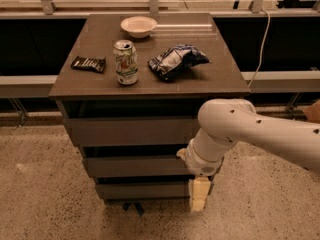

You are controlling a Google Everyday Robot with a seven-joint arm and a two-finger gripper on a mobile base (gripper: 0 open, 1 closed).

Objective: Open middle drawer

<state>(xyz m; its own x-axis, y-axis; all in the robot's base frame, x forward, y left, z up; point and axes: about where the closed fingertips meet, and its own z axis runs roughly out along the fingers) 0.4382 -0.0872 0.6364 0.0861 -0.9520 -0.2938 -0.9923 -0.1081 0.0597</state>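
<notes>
Nothing printed could be read for certain. The green-and-white metal drink can point(126, 62), above and left of the tool point(199, 202), carried a label whose letters were illegible. The dark flat snack-bar wrapper point(88, 63), farther left on the grey-brown bench point(220, 76), showed pale lettering too small to make out. The crumpled blue-and-white crisp bag point(175, 61), above the tool, bore equally unclear print. The tool hung low, before the right end of the lowest grey-brown drawer front point(145, 190).
</notes>
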